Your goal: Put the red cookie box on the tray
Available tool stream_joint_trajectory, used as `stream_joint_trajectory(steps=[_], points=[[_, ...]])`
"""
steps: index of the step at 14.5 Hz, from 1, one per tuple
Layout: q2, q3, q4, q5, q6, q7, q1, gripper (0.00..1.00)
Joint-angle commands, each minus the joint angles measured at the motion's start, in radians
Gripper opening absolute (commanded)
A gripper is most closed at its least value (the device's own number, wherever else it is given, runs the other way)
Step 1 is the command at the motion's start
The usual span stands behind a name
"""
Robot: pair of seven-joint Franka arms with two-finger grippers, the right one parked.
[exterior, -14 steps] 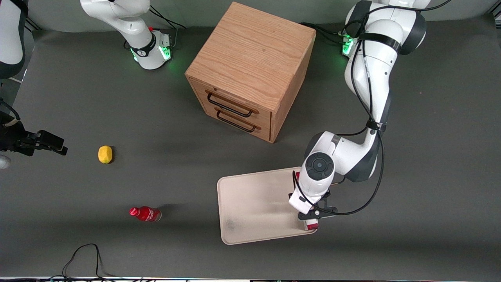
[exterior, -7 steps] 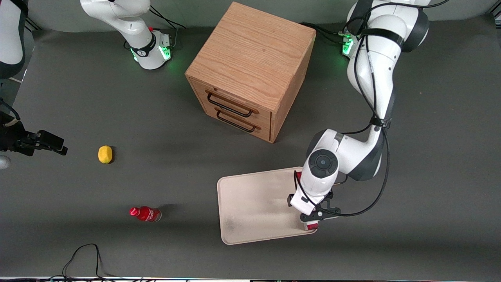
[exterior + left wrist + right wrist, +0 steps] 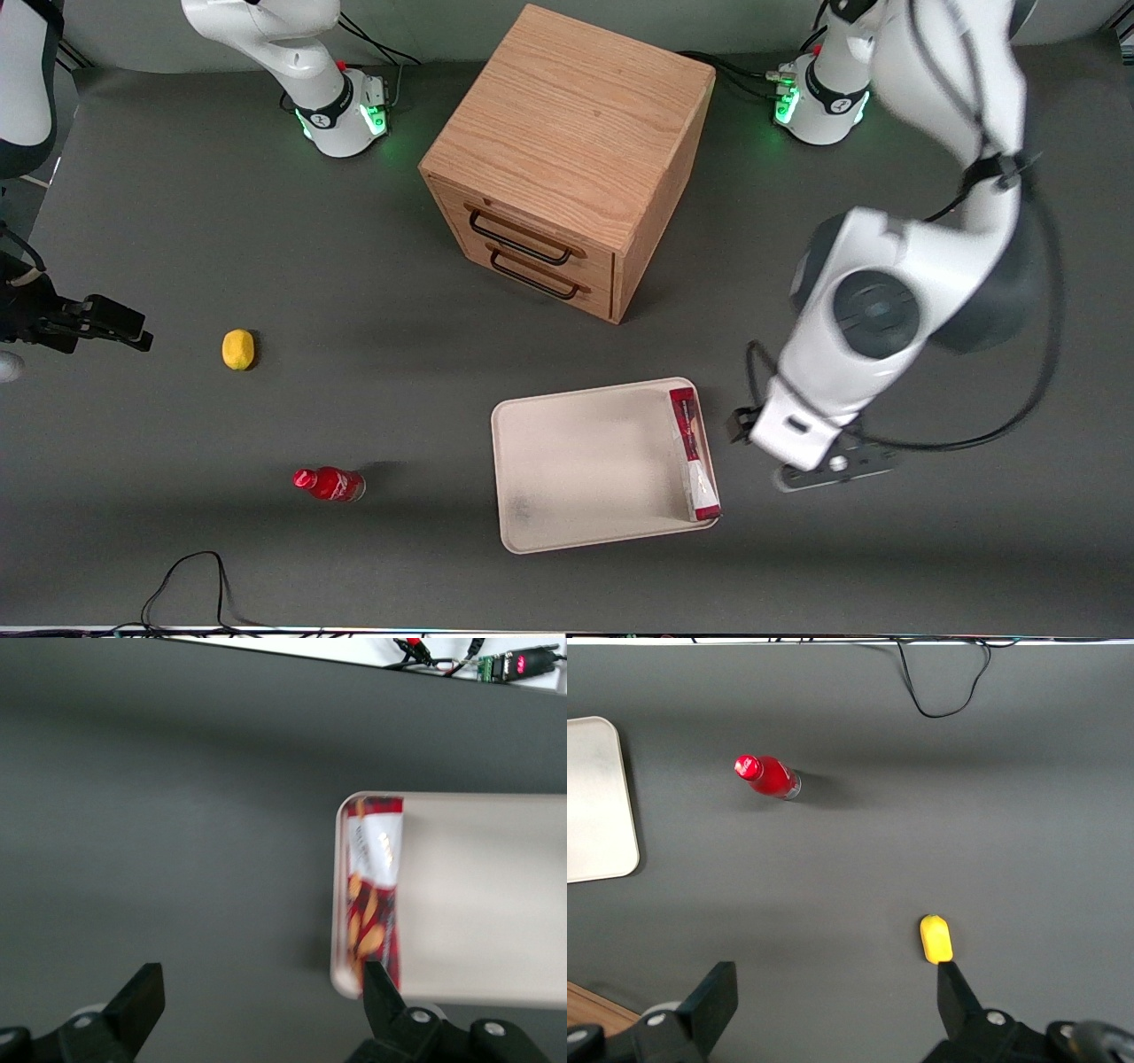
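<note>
Gripper [image 3: 257, 997] lifted off red cookie box [image 3: 694, 453], fingers [image 3: 383, 992] spread wide, empty (blurred in front view); box flat along tray [image 3: 576, 470] edge.

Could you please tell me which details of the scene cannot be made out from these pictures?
- Printed text on the red cookie box: motion-blurred in the left wrist view, too small in the front view.
- The gripper: its open fingers are cut off by the picture edge in the left wrist view; smeared in the front view.
- The tray: partly cut off by the edge in the left wrist view.
- Drawer cabinet contents: drawers closed.
</note>
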Motion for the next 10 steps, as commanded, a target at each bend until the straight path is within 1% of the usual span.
stream_joint_trajectory(steps=[1,3,5,7,10], points=[[-0.141,-0.007,-0.07,-0.045,-0.101,0.189,0.094,1.0],[-0.239,-0.007,-0.149,-0.064,-0.116,0.352,0.163,1.0],[-0.334,-0.007,-0.243,-0.075,-0.094,0.457,0.223,1.0],[-0.414,-0.007,-0.333,-0.07,-0.039,0.491,0.261,1.0],[-0.523,0.0,-0.501,-0.067,0.065,0.491,0.266,1.0]])
